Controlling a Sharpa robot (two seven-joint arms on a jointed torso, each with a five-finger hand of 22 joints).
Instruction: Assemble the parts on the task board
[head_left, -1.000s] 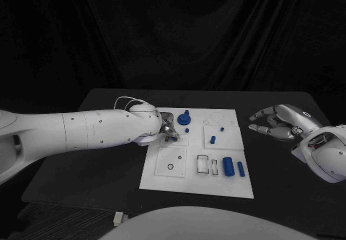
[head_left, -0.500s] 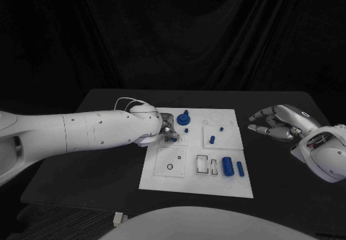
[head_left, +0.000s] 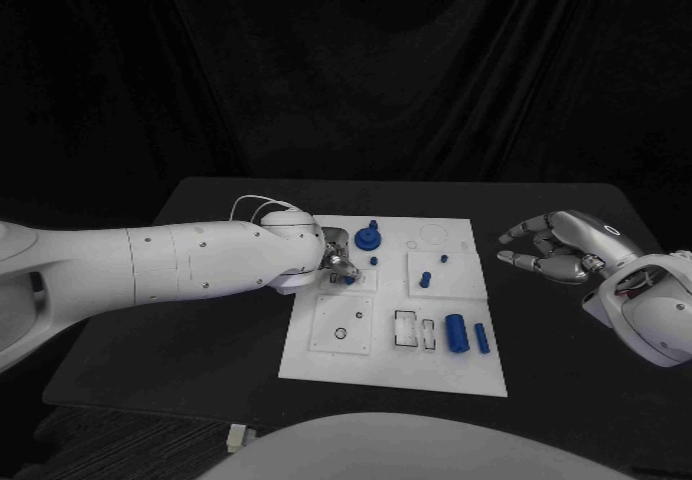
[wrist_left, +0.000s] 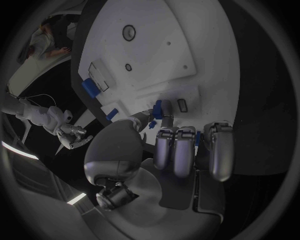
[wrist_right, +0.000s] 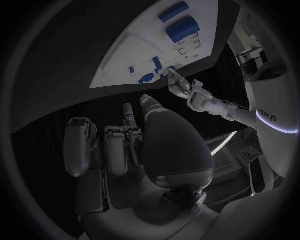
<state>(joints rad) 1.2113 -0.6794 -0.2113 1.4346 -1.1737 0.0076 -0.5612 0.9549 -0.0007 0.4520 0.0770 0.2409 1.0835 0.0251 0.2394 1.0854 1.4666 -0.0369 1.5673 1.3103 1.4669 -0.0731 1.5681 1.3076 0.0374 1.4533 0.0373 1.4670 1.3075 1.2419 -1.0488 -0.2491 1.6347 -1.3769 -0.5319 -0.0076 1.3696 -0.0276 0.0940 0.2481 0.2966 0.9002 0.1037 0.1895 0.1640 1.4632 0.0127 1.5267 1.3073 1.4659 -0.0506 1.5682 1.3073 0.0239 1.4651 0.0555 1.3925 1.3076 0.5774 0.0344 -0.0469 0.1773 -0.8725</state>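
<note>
A flat white rectangular task board (head_left: 378, 352) is laid in the middle of a black table (head_left: 216, 340), with shallow outlined recesses and small round holes cut into its face. Small blue plastic parts are spread over it: a round blue knob with an upright stem (head_left: 369, 238) near the far edge, a short blue peg (head_left: 426, 280) standing near the centre, and a thick blue cylinder (head_left: 456, 332) lying beside a thinner blue bar (head_left: 480, 338) toward the near right corner. The silver left hand (head_left: 335, 262) is set over the board's left side, and a small blue piece (wrist_left: 157, 109) is pinched at its fingertips, touching or above the board; which of the two cannot be told. The silver right hand (head_left: 560, 246) is held off the board's right edge, above the table, its fingers loosely curled and apart with nothing between them. The table is backed by black drapery (head_left: 375, 90) hanging in folds.
</note>
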